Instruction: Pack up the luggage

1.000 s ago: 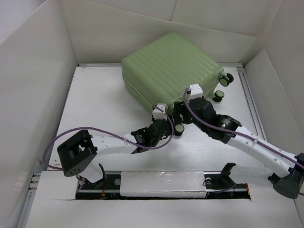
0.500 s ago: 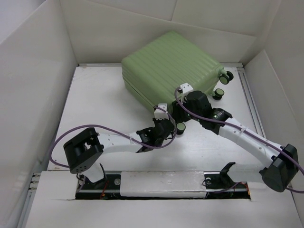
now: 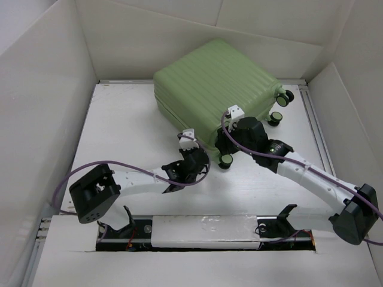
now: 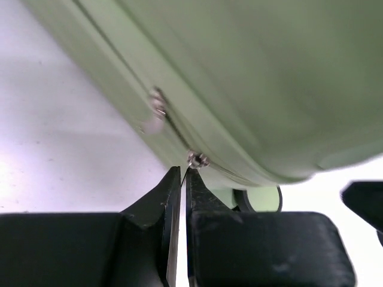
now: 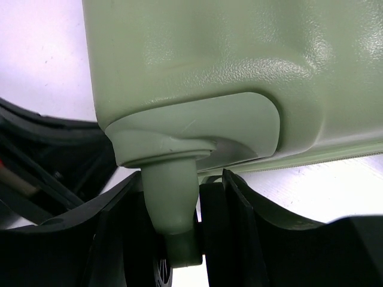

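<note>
The pale green ribbed luggage [image 3: 215,84] lies closed and flat at the back of the table. My left gripper [image 3: 194,149] is at its near edge. In the left wrist view the luggage [image 4: 269,78] fills the top, and my left gripper [image 4: 183,173] is shut with the thin pull of the zipper slider [image 4: 197,159] pinched between its tips. A second zipper pull [image 4: 157,104] sits further along the seam. My right gripper [image 3: 223,150] is at the near right corner. There my right gripper [image 5: 181,197] is shut on the green caster stem [image 5: 170,203] under the luggage [image 5: 227,60].
Two more casters [image 3: 287,98] [image 3: 275,119] stick out on the luggage's right side. White walls [image 3: 48,89] enclose the table on the left, back and right. The arms' mounting rail [image 3: 203,230] runs along the near edge.
My left gripper has closed on the zipper pull and shifted left along the luggage's near edge. My right gripper has narrowed onto the caster stem.
</note>
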Available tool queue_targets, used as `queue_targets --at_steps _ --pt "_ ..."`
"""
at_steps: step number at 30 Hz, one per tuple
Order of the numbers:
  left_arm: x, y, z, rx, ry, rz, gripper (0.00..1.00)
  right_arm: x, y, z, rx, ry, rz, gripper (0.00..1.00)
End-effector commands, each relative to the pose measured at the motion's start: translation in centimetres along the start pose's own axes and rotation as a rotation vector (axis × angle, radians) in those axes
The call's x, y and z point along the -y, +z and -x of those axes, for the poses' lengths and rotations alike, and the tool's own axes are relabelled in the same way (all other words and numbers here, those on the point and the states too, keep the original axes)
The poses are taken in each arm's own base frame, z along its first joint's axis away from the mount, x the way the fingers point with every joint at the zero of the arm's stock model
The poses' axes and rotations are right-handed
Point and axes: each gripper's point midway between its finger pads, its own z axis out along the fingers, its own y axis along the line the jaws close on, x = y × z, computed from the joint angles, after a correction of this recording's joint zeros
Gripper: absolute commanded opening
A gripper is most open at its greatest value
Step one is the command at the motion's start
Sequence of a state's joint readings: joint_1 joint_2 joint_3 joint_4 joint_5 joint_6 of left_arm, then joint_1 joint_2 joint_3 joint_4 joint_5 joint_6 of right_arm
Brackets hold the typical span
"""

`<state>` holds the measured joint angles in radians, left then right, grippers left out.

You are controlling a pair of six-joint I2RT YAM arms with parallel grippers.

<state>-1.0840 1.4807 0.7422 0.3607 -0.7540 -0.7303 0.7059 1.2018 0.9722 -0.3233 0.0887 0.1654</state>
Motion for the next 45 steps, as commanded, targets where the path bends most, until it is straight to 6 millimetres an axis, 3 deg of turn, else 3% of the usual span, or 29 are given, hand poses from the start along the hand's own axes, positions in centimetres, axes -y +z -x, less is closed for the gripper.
queue_targets --at_steps 1,4,5,9,13,16,17,18,19,21,22,23,24,25,26,29,31,32,33,35,36,37,40,45 --pt "-7.3 0.0 0.6 0.036 0.055 0.199 0.00 3.4 -2.0 0.5 0.027 0.023 -0.148 0.00" --pt "-9.4 0.6 1.6 0.035 0.024 0.249 0.00 3.5 -2.1 -0.6 0.005 0.029 -0.153 0.00" --pt "-10.6 1.1 2.6 0.045 -0.004 0.277 0.00 3.5 -2.8 0.0 0.032 0.032 -0.148 0.00" --pt "-14.1 2.7 3.6 0.009 -0.033 0.330 0.00 2.5 -3.0 -0.6 0.034 0.043 -0.083 0.00" --pt "-14.7 3.5 4.7 -0.019 -0.093 0.315 0.00 -0.3 -2.2 -1.4 0.006 0.010 0.007 0.00" --pt "-13.8 2.2 6.5 0.006 -0.146 0.273 0.00 -3.6 -1.2 -2.3 -0.019 -0.018 0.079 0.00" --pt "-13.7 1.6 6.4 -0.005 -0.164 0.260 0.03 -5.4 -1.3 -2.4 -0.027 -0.030 0.126 0.00" --pt "-14.1 1.0 6.6 -0.004 -0.172 0.255 0.12 -6.5 -1.3 -1.7 -0.009 -0.039 0.144 0.00" --pt "-13.1 -0.2 8.6 0.036 -0.219 0.206 0.22 -7.6 -1.0 -1.7 -0.013 -0.037 0.164 0.00" --pt "-13.2 -2.0 8.9 0.030 -0.247 0.181 0.43 -10.3 -1.3 -1.4 -0.003 -0.045 0.215 0.00" --pt "-12.4 -3.8 11.2 0.084 -0.297 0.122 0.70 -11.5 -1.2 -0.6 0.013 -0.054 0.230 0.00" --pt "-12.6 -4.9 11.7 0.101 -0.318 0.108 0.81 -12.5 -1.3 -0.4 0.013 -0.040 0.244 0.00" --pt "-12.8 -6.1 12.0 0.101 -0.337 0.095 0.88 -14.4 -1.8 -0.6 0.011 -0.053 0.278 0.00" --pt "-12.8 -7.1 11.9 0.100 -0.369 0.067 0.94 -15.2 -2.2 0.7 0.047 -0.043 0.266 0.00" --pt "-12.3 -9.4 14.2 0.166 -0.417 -0.010 0.99 -16.1 -2.0 0.6 0.044 -0.041 0.262 0.00" --pt "-11.7 -13.0 15.2 0.188 -0.476 -0.134 0.99 -20.0 -3.6 1.4 0.073 -0.032 0.311 0.00" --pt "-11.4 -14.4 15.0 0.163 -0.474 -0.177 0.99 -22.4 -4.3 0.8 0.059 -0.046 0.336 0.11" --pt "-11.1 -15.2 15.4 0.168 -0.480 -0.204 0.99 -22.6 -4.7 2.2 0.094 -0.029 0.296 0.22" --pt "-10.9 -16.1 16.0 0.184 -0.480 -0.236 0.99 -22.4 -4.5 1.3 0.058 -0.053 0.247 0.50" --pt "-10.4 -17.2 16.6 0.177 -0.472 -0.271 0.99 -22.1 -5.5 2.2 0.075 -0.054 0.185 0.72" --pt "-10.2 -17.8 17.1 0.185 -0.464 -0.290 0.99 -22.3 -6.6 3.8 0.100 -0.037 0.180 0.81" --pt "-10.1 -18.2 17.3 0.185 -0.452 -0.300 0.99 -21.8 -7.1 3.6 0.090 -0.059 0.152 1.00" --pt "-8.5 -20.2 18.6 0.178 -0.420 -0.392 0.99 -21.2 -11.1 6.6 0.155 -0.023 0.180 1.00" --pt "-6.7 -21.9 19.8 0.180 -0.389 -0.500 0.99 -16.3 -15.2 9.2 0.250 0.049 0.120 1.00"
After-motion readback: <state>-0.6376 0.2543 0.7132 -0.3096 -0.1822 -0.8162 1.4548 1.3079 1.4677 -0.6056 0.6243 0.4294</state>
